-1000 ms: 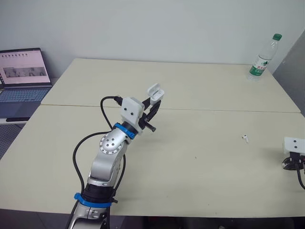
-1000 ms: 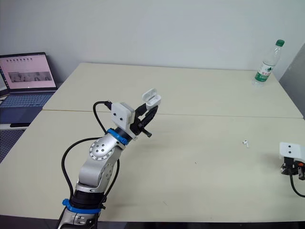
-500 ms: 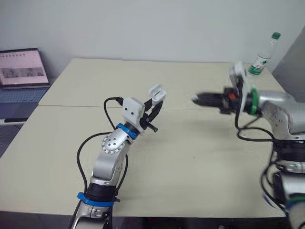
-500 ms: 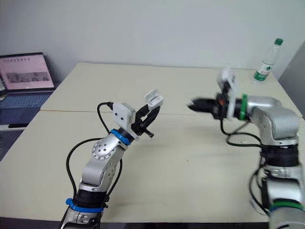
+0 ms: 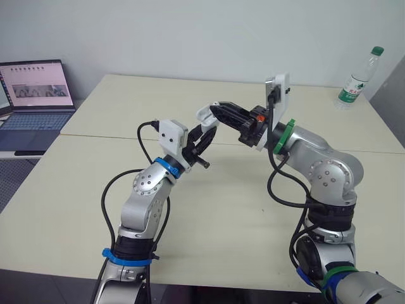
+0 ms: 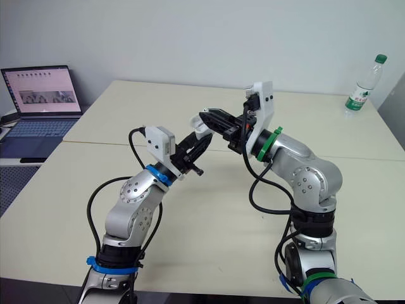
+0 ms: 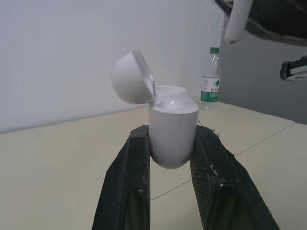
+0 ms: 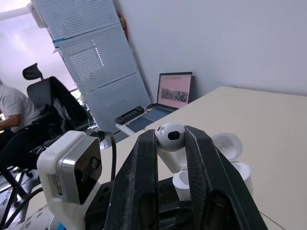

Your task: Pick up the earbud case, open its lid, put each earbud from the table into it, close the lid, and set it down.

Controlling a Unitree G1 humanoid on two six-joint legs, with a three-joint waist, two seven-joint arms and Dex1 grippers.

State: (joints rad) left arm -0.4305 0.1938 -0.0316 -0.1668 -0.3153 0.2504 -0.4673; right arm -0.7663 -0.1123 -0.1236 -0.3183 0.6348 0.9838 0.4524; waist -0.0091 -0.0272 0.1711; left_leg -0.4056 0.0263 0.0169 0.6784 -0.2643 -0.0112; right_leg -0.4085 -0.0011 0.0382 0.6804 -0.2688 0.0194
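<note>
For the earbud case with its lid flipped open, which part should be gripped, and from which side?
Grip the earbud case by its lower body, on two opposite sides, coming from the base end, as the left tool does. The lid hangs open at the other end, so this keeps the open top free for the earbud held by the right tool.

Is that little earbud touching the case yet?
Apart. In the left wrist view the earbud in the right gripper hangs above the open case, with bare wall between them.
</note>
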